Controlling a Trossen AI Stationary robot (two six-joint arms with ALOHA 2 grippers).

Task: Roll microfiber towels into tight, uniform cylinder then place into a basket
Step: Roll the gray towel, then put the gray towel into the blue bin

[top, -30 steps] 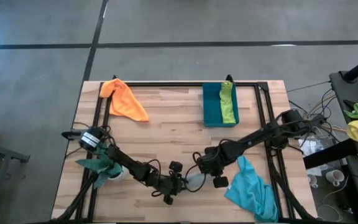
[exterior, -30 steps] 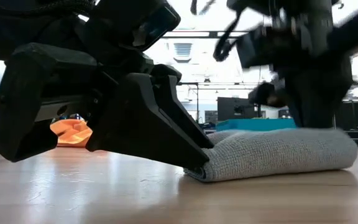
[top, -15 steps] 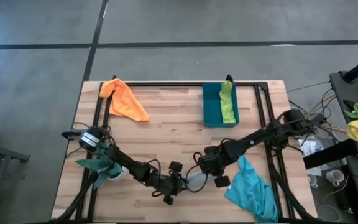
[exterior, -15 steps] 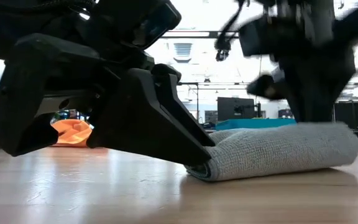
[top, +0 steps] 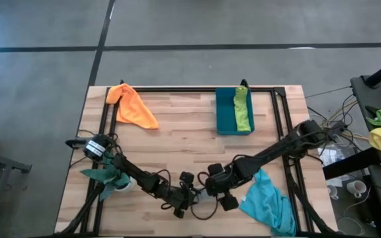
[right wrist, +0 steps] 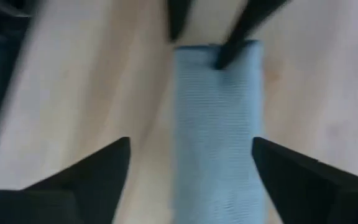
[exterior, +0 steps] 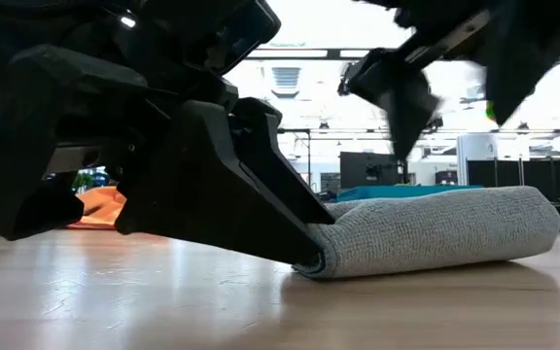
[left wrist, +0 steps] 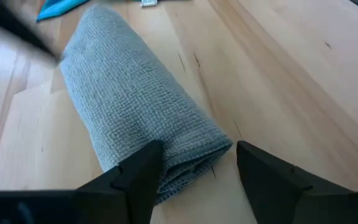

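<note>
The grey towel [exterior: 436,231] lies rolled on the table [top: 177,142] at the near edge. The left gripper [left wrist: 194,171] stands parted around one end of the roll, one finger [left wrist: 145,168] touching it. The right gripper [right wrist: 188,171] hangs spread wide above the other end, holding nothing. Farther back, the basket [top: 225,112] holds a lime towel [top: 243,109]

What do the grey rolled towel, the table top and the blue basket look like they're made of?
Grey towel: soft knitted cloth, probably microfiber, going by its fine looped, matte weave. Table top: pale wood in jointed strips, with visible grain and a slight sheen, likely sealed. Basket: probably moulded plastic, with smooth, even teal walls.
</note>
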